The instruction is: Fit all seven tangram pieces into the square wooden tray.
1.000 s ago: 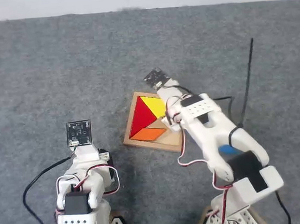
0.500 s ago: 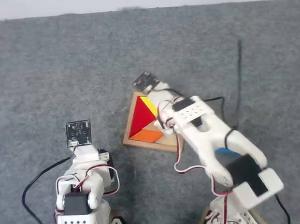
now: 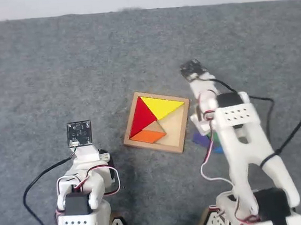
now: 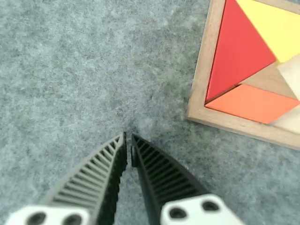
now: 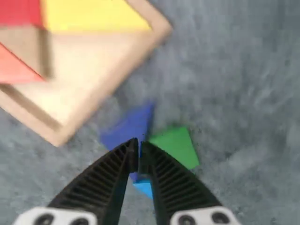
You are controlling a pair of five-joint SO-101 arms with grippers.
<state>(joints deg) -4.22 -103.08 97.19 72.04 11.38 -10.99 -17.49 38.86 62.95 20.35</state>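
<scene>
The square wooden tray [image 3: 180,141] lies mid-table holding a red triangle [image 3: 139,116], a yellow triangle [image 3: 162,106], an orange piece [image 3: 148,136] and a plain wood-coloured triangle [image 3: 154,125]. Its right part is bare wood. In the right wrist view, loose dark blue [image 5: 126,126], green [image 5: 176,146] and light blue [image 5: 143,187] pieces lie on the carpet just outside the tray [image 5: 56,133]. My right gripper [image 5: 139,141] is shut and empty, over these loose pieces. My left gripper [image 4: 128,137] is shut and empty over bare carpet, left of the tray [image 4: 201,112].
Grey carpet covers the whole table. The right arm [image 3: 235,132] stretches along the tray's right side, hiding most of the loose pieces in the high view. The left arm [image 3: 81,165] sits folded near the front left. Cables trail beside both bases.
The right arm swung from over the tray to its right side, uncovering the yellow triangle and bare wood. The left arm has not moved.
</scene>
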